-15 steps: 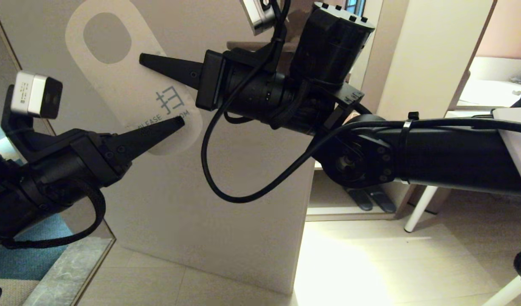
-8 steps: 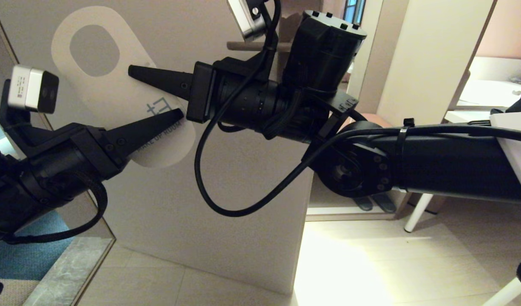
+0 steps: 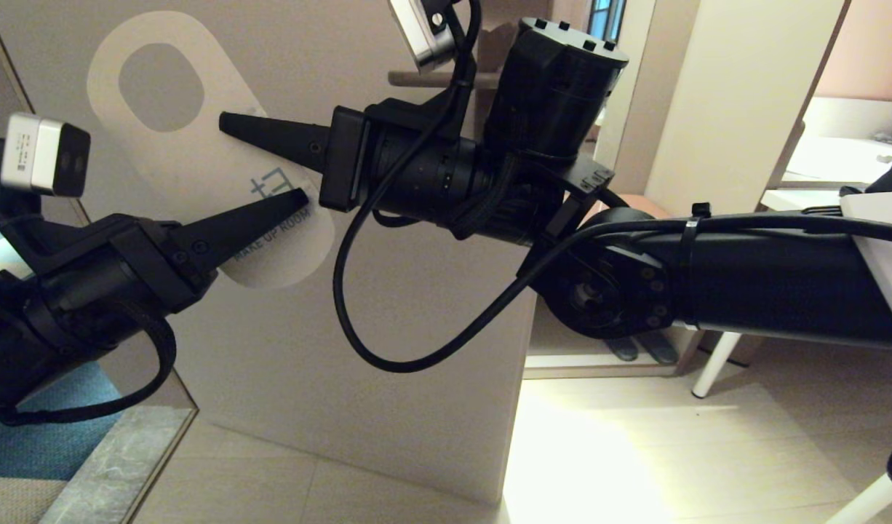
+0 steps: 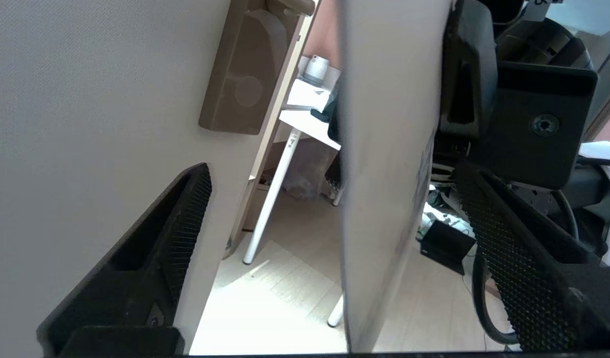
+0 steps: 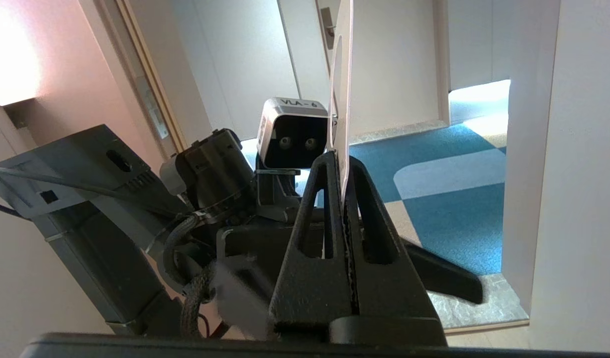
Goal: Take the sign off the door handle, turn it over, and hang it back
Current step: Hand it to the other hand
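The sign (image 3: 198, 156) hangs in the air in front of the pale door (image 3: 329, 349), tilted, its off-white face toward the head camera with "MAKE UP ROOM" and part of a blue character readable near the lower rounded end and the oval hole up at the other end. The right gripper (image 3: 231, 125) reaches in from the right and is clamped on the sign's edge just below the hole; in the right wrist view its two fingers (image 5: 305, 258) press together with the thin card standing edge-on between them. The left gripper (image 3: 300, 198) comes from the lower left with its jaws spread, one finger (image 4: 170, 238) on the door side and the other on the far side of the card's lower end, neither clearly touching it. The right arm's thick body and looping black cable (image 3: 388, 342) cover most of the door handle (image 3: 424, 78); only a short brown bar shows above the wrist, and the left wrist view shows the bronze backplate (image 4: 245, 69) cut off at the top. The sign's other face cannot be seen. Beyond the door edge stand white table legs (image 3: 719, 356) on a light floor.
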Motion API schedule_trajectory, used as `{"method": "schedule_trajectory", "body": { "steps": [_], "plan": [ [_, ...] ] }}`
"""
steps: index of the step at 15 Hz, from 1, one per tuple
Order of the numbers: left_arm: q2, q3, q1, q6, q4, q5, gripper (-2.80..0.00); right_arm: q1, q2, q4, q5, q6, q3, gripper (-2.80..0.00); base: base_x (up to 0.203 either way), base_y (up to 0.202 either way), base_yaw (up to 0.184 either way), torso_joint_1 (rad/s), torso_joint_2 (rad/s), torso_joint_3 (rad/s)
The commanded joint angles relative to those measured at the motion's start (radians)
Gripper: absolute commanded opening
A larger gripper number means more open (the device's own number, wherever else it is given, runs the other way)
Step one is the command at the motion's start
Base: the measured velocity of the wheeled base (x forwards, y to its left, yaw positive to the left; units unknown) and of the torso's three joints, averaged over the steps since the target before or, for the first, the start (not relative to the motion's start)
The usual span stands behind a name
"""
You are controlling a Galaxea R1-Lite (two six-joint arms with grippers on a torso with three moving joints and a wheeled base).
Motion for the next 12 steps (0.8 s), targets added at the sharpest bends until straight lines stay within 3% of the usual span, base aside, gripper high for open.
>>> {"method": "schedule_trajectory", "body": {
  "steps": [1,6,12],
  "plan": [
    [-0.007,0.007,0.000,-0.003,-0.014,-0.004,-2.80,0.001,0.000,-0.004,0.004,0.003,0.000,-2.80,0.000,0.000,0.000,0.000,0.00,0.000],
    [-0.036,0.019,0.000,-0.045,-0.025,-0.006,-2.80,0.001,0.000,-0.004,0.003,-0.001,0.017,-2.80,0.000,0.000,0.000,0.000,0.00,0.000],
    [-0.055,0.019,0.000,-0.047,-0.023,-0.006,-2.80,0.001,0.004,-0.006,0.004,-0.042,0.049,-2.80,0.000,0.000,0.000,0.000,0.00,0.000]
  ]
}}
